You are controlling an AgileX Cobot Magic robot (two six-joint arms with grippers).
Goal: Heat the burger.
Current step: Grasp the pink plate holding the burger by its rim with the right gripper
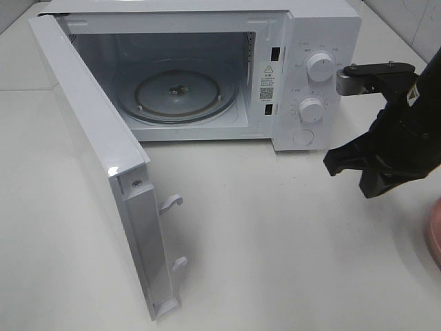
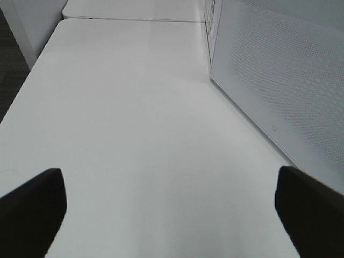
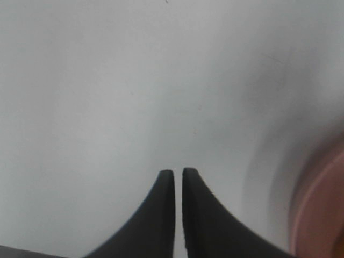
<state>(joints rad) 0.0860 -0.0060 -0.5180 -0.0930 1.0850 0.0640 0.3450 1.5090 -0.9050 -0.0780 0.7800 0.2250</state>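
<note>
Black right claw [image 3: 178, 171] nearly closed, empty — left claw [image 2: 169, 180] spread wide, empty.

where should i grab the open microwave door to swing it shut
Probably take the door by its free vertical edge, clear of the two latch hooks, coming from its outer face on the left. It is hinged at the microwave's left side and stands wide open, so that far edge gives most leverage.

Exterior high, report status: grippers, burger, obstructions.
Left gripper open, empty, over table. Right gripper nearly shut, empty, beside pink plate. Burger not in view. Microwave door open, turntable bare, nothing blocking.
</note>
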